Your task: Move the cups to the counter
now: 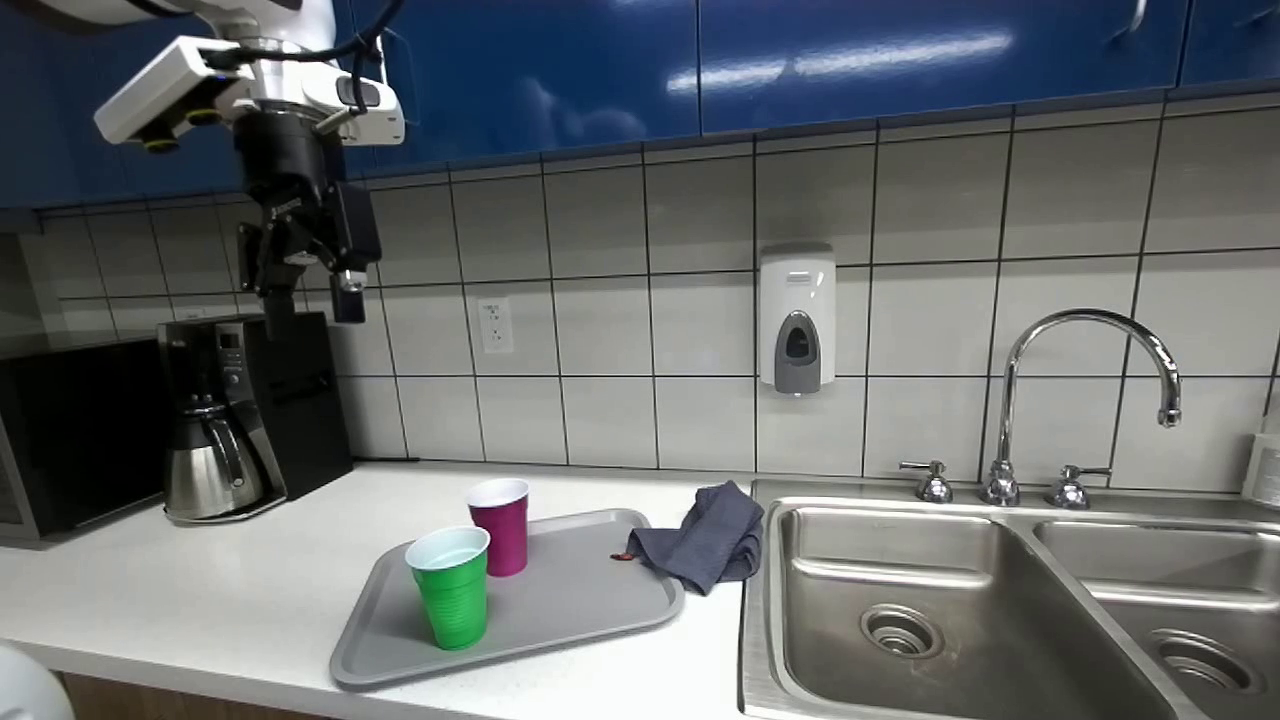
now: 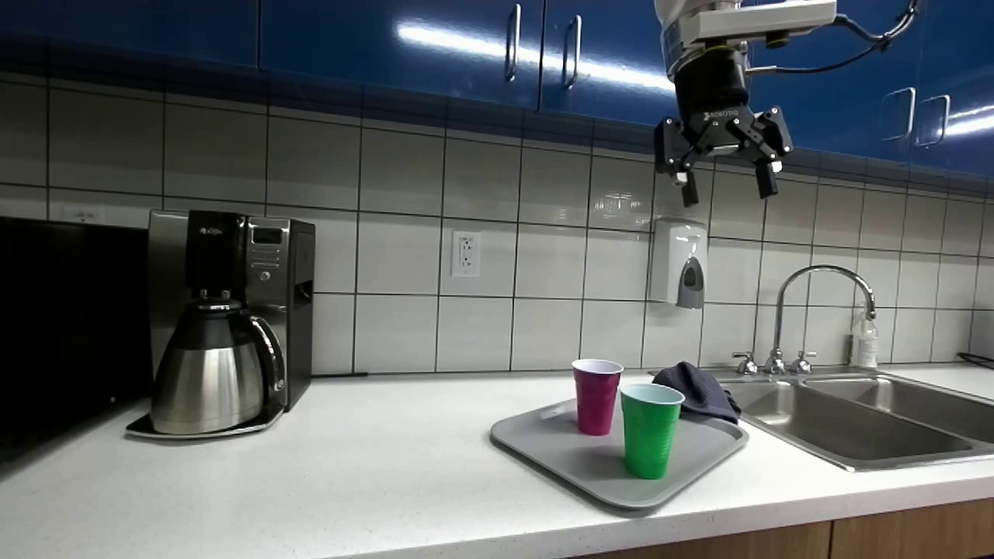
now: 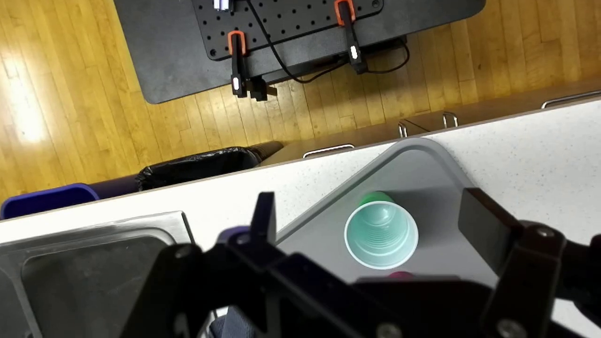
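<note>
The green cup [image 1: 455,600] and the magenta-purple cup [image 1: 505,535] stand upright, close together, on the grey tray [image 1: 590,590]. The tray lies on the white counter [image 1: 200,590]. An exterior view also shows the green cup [image 2: 651,435] and purple cup [image 2: 596,400] close together. My gripper [image 2: 728,190] is open and empty, pointing down, high above the tray. In the wrist view the green cup [image 3: 381,234] appears between the open fingers [image 3: 371,213], well below them. Only a sliver of the purple cup [image 3: 400,274] shows there; the gripper body hides the rest.
A dark cloth [image 1: 710,535] lies at the tray's edge beside the steel sink [image 1: 760,630] with its faucet [image 1: 1010,400]. A coffee maker [image 2: 268,326] with a steel pot stands further along the counter. A soap dispenser [image 1: 797,320] hangs on the tiled wall under blue cabinets [image 1: 560,70].
</note>
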`<state>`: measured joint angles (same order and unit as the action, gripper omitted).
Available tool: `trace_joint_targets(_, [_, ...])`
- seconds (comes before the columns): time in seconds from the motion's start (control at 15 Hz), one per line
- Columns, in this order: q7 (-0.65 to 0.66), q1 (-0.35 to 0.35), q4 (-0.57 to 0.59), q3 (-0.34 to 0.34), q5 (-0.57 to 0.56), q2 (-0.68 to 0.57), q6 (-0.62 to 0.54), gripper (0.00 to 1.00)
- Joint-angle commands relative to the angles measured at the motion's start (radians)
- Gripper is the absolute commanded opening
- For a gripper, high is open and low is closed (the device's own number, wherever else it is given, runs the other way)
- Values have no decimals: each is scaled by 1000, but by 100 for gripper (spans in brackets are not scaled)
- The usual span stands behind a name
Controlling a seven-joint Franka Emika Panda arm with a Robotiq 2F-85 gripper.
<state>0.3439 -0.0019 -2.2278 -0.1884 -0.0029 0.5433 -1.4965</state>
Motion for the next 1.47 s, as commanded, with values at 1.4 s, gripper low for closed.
trace_joint_targets(1.4, [105, -37, -205, 30, -66, -130, -557, 100])
